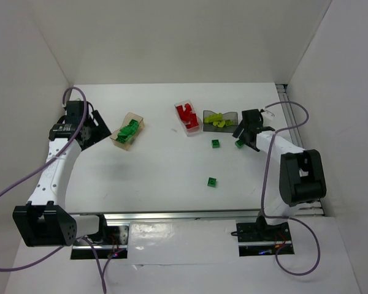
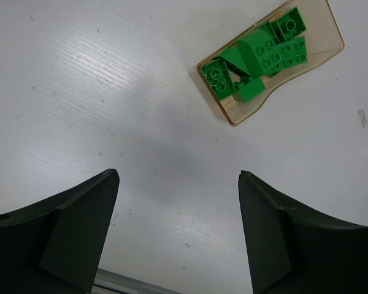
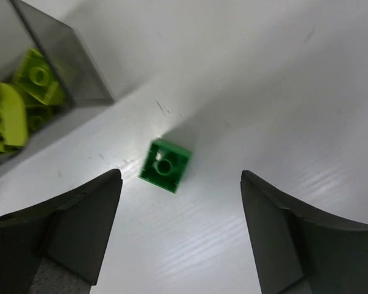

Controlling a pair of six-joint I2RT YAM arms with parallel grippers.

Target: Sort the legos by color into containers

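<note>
On the white table (image 1: 172, 177), the tan container (image 2: 322, 33) of dark green legos sits far left, beside the left gripper (image 2: 179, 180), whose jaws are wide and empty. The right gripper (image 1: 245, 136), much nearer, hangs wide-jawed over a loose, squarish dark green brick (image 3: 165, 165). It lies flat between the fingers, slightly off-centre toward the smoky container (image 3: 80, 61).

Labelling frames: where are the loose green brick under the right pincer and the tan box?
loose green brick (image 3: 165, 165): right wrist view, studded top face.
tan box (image 2: 233, 116): left wrist view, bare near corner.
</note>
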